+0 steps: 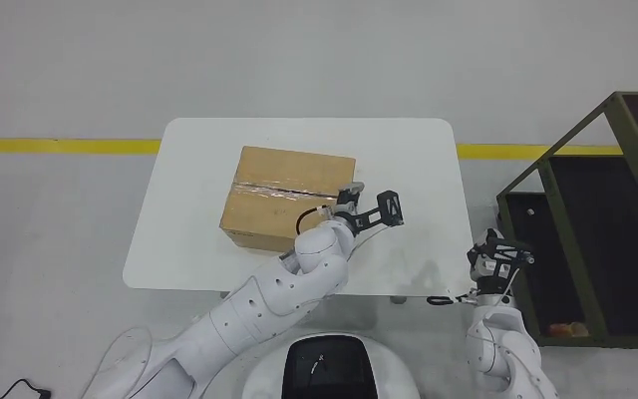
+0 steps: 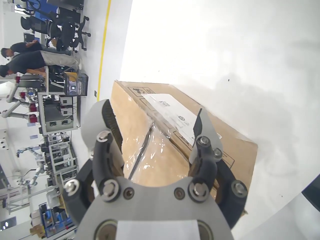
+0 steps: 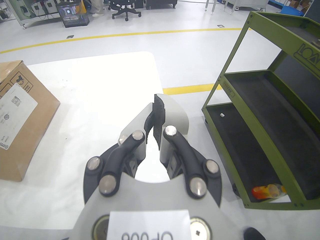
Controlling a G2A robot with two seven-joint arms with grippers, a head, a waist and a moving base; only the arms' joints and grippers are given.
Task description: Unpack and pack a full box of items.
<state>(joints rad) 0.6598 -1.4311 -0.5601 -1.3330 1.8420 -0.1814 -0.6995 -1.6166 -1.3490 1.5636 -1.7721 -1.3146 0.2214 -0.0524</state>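
1. The box (image 1: 284,185) sits shut on the table (image 1: 419,150), a bit left of centre. Clear tape (image 1: 289,188) runs along its top seam.
2. The left gripper (image 1: 374,199) is at the box's right end with its fingers spread wide and nothing between them. Can't tell if they touch the cardboard.
3. The right gripper (image 3: 156,116) hangs by the table's right edge, well apart from the box, fingers pressed together on nothing. A green cart (image 3: 275,204) stands further right.
4. My guess on handling: it's a full box, so probably heavy-ish. The walls look stiff, but the tape looks slick and crinkly.
5. It looks too wide for one gripper to span. I'd work the seam or a flap edge at the right end to open it, and squeeze opposite sides with both arms to shift it.
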